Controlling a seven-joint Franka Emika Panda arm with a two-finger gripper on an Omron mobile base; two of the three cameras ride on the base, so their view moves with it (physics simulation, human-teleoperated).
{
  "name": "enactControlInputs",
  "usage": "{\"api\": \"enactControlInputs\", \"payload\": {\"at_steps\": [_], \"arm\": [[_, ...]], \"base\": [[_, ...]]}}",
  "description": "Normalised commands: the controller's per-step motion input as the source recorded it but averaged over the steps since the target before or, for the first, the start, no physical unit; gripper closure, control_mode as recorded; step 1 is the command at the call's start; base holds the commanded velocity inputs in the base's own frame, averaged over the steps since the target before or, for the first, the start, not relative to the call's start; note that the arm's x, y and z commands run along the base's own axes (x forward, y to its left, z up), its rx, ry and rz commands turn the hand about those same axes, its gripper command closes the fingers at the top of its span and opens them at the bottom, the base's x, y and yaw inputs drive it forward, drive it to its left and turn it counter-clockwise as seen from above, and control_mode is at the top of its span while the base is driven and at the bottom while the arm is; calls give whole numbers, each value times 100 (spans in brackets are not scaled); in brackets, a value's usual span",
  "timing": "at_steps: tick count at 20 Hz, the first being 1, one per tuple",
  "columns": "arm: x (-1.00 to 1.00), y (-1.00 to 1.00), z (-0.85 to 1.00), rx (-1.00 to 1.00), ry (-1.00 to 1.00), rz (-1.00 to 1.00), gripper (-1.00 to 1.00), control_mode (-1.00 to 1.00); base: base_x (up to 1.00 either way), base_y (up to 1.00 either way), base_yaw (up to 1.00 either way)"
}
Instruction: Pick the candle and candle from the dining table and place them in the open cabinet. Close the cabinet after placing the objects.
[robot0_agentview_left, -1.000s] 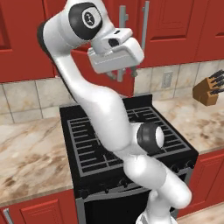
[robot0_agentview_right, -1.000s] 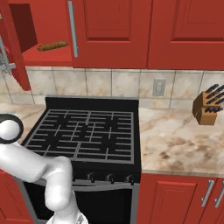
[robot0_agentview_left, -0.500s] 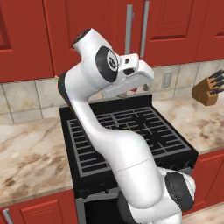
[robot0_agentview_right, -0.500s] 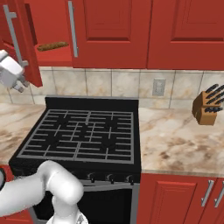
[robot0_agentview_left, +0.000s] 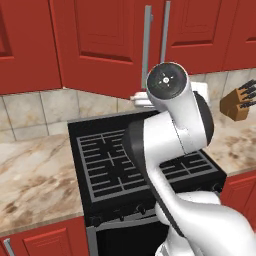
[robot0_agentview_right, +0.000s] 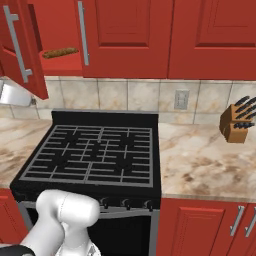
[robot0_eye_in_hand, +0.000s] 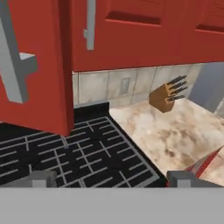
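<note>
Hand (robot0_eye_in_hand: 111, 179) first: in the hand view I see its two grey fingertips (robot0_eye_in_hand: 41, 178) standing wide apart at the bottom, with nothing between them. In the right base view its pale body pokes in at the left edge, just under the lower corner of the open cabinet door (robot0_agentview_right: 22, 55).

The cabinet (robot0_agentview_right: 62, 67) hangs on the wall above and to the left of the stove (robot0_agentview_right: 90, 160). Its left door is swung out toward me, with the long silver handle (robot0_agentview_right: 16, 47) facing the room. On the red shelf inside lies a brown elongated lump (robot0_agentview_right: 60, 51), set back from the front edge. The neighbouring door to the right is shut, its own bar handle (robot0_agentview_right: 82, 32) running along the edge of the opening.

From the hand view I look past the edge of that open door (robot0_eye_in_hand: 43, 65) and down across the black stove grates (robot0_eye_in_hand: 87, 153) to the marbled counter (robot0_eye_in_hand: 183, 135) on the far side. A wooden knife block (robot0_eye_in_hand: 168, 96) stands there against the tiled backsplash, tilted, with dark handles sticking out. A wall socket (robot0_eye_in_hand: 125, 85) sits in the tiles between the stove and the block. A red shape (robot0_eye_in_hand: 205, 164) cuts in at the lower right of the hand view; I cannot tell what it is.

In the left base view the arm (robot0_agentview_left: 175, 135) folds up in front of the stove and blocks much of my sight of the hand.
</note>
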Motion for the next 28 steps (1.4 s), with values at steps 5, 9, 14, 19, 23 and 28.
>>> {"api": "enactControlInputs", "payload": {"at_steps": [5, 9, 14, 19, 23, 28], "arm": [[50, 5, 30, 0, -53, 25, -100, -100], [88, 31, 1, -5, -19, 21, -100, -100], [90, 35, 8, -5, -7, 18, -100, -100], [100, -4, 0, -4, 0, 4, -100, -100], [100, -21, 0, -2, 0, 1, -100, -100], [100, -15, 0, 0, -6, 9, -100, -100]], "base": [[0, 0, 0], [0, 0, 0], [0, 0, 0], [0, 0, 0], [0, 0, 0], [0, 0, 0]]}}
